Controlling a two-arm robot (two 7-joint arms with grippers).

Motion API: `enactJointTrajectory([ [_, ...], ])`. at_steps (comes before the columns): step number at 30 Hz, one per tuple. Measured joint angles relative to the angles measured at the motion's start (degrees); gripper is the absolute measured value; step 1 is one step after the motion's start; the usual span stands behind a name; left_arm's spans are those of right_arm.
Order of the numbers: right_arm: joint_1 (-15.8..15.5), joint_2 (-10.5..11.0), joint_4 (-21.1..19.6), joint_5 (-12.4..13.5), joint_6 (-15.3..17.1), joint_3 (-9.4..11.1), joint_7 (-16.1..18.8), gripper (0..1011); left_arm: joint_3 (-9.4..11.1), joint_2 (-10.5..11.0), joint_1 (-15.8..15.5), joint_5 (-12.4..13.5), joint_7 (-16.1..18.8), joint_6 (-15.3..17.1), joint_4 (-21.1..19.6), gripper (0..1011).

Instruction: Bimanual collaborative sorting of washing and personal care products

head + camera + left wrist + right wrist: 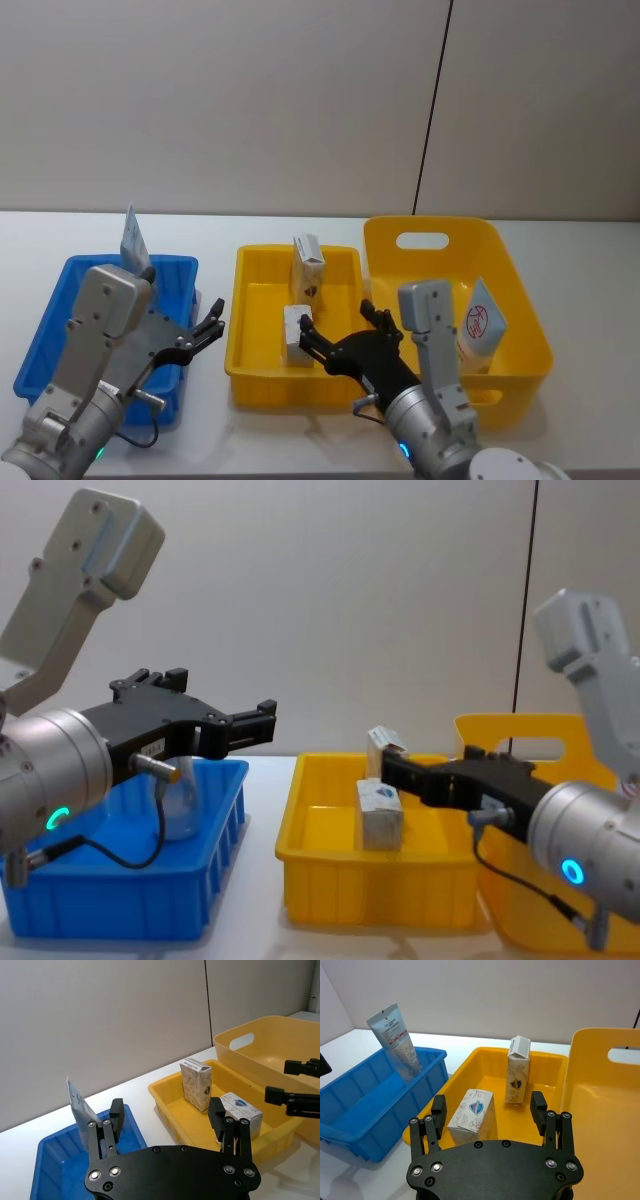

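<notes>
Head view: my right pincer point(312, 338) hangs released over the nearer carton point(296, 334) in the yellow tray point(250, 375), lined up to grab; left pincer point(208, 330) released, over blue bin point(40, 350) w/ tube point(134, 240).

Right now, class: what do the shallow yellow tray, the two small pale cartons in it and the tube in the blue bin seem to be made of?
Shallow yellow tray: probably moulded plastic, smooth, slightly glossy, rounded rim.
Two small pale cartons: likely printed cardboard, matte, with sharp folded edges and a flap top.
Tube in the blue ribbed bin: seemingly soft plastic, with a flat crimped end.
</notes>
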Motion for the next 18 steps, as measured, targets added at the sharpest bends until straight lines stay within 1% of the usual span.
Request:
enactJointTrajectory([
  [8,1.43,-2.03,3.36,-0.31,0.29,-0.08,-0.61,1002,0.0,0.0,0.0,0.0,0.0,0.0,0.0,1001],
  [18,2.76,-3.66,6.51,-0.32,0.06,0.03,-0.15,1002,0.0,0.0,0.0,0.0,0.0,0.0,0.0,1001],
])
